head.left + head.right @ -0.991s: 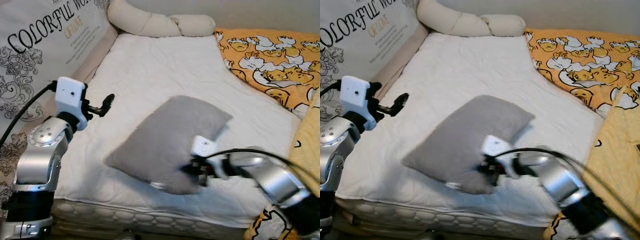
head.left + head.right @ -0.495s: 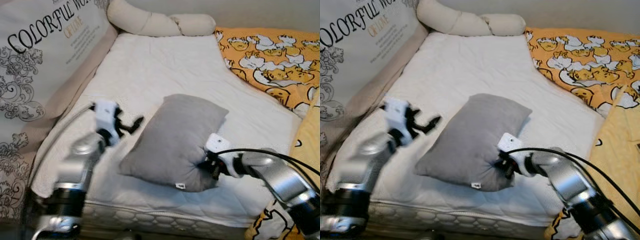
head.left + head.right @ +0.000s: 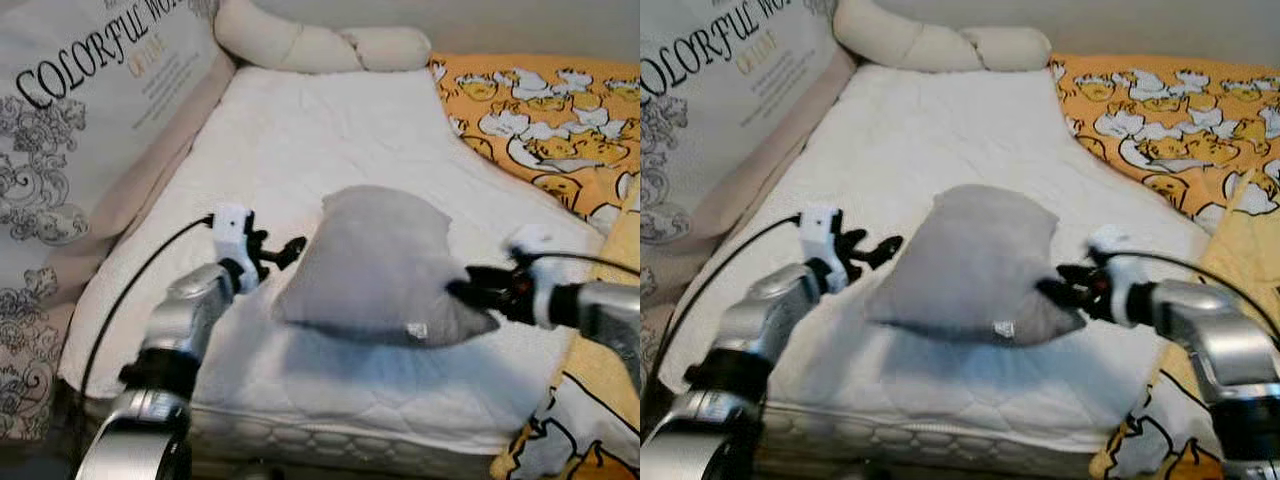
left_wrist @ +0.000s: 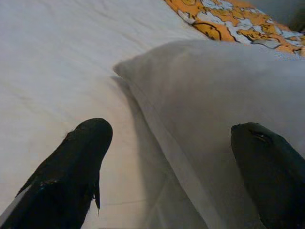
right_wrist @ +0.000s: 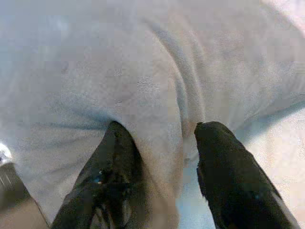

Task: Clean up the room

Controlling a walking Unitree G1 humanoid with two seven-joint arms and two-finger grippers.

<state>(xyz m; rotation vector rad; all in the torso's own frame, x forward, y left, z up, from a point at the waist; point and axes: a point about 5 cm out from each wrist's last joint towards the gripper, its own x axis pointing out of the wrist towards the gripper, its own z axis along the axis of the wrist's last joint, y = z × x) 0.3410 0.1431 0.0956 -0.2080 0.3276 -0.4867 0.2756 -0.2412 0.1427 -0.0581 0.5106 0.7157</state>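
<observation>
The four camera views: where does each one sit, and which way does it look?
Left and right eye views: head, looking down at the white quilted mattress; both arms show.
Left wrist view: along the open left gripper toward the soft grey rectangular pillow.
Right wrist view: along the right gripper, touching pillow fabric.
All share the pillow.

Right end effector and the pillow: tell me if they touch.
Touching. In the right wrist view the right end effector has a loose fold of the pillow between its parted fingers.

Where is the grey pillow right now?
The grey pillow is mid-mattress, touched by the right claw, with the open left claw beside it.
</observation>
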